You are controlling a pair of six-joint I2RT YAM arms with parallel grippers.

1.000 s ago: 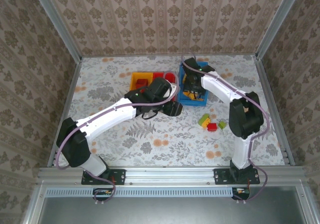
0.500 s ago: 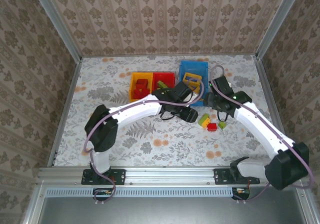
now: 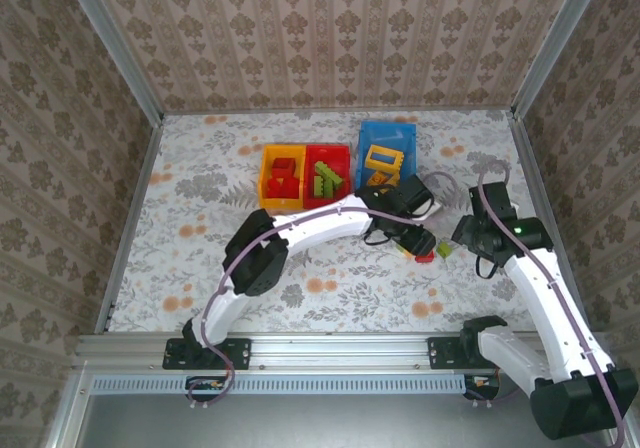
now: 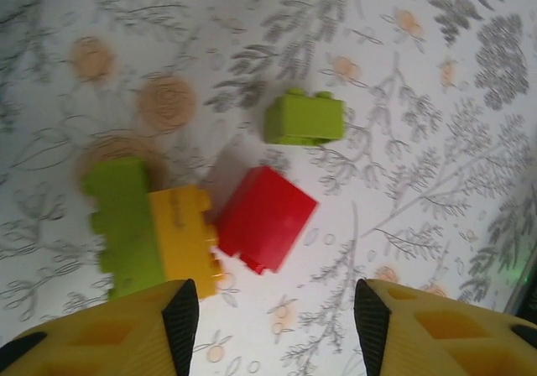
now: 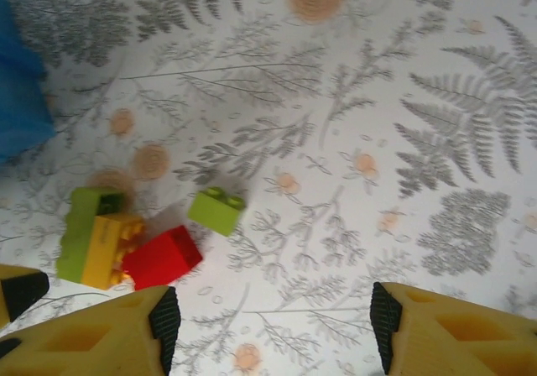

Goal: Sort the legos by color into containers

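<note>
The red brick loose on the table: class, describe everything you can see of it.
The red brick is a small, smooth, plastic-looking block lying tipped on the flowered table cover, with studs showing along one edge. One corner meets or nearly meets a yellow brick, which sits flush against a long lime brick. A smaller lime brick lies apart. Nothing grips it.

You see smooth, glossy plastic on the red brick [image 4: 264, 216]. The printed table cover [image 4: 419, 141] looks matt, as do the yellow plastic fingers [image 4: 126, 342] at seven o'clock.
</note>
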